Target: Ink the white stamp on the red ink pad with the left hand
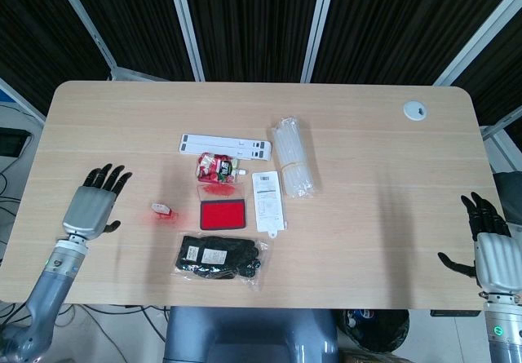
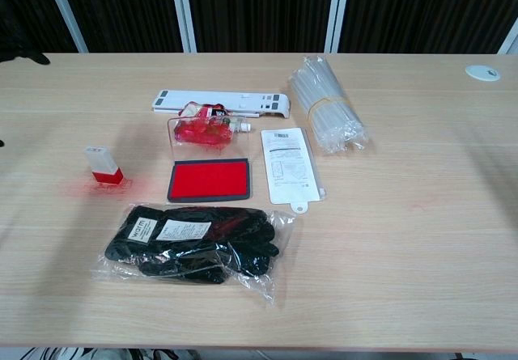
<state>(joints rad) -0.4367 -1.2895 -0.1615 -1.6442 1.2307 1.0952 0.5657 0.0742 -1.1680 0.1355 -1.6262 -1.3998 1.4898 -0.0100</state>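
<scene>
Wooden table (image 1: 367,241) carries everything, pale grain, seen from above in the head view and from the front in the chest view. Black gloves in a clear bag (image 1: 218,256) lie nearest the front edge, just in front of the red ink pad (image 1: 223,214). Bundle of clear tubes (image 1: 294,157) sits right of centre, a white strip (image 1: 226,144) further back, a flat packet with a label (image 1: 268,201) just right of the pad, and a small clear pouch with red contents (image 1: 216,167) just behind the pad.

Left hand (image 1: 92,204) hovers over the left part of the table, fingers spread wide and holding nothing, palm down as far as the head view shows. White stamp (image 1: 162,210) stands upright on its red base, between that hand and the ink pad, apart from both (a faint red smear shows on the wood around its base). Stamp is to the right of the hand, not touched; the pad lies just right of the stamp.

Right hand (image 1: 489,245) hovers by the table's right front corner, fingers apart, empty. Small white disc (image 1: 415,110) sits at the far right.
</scene>
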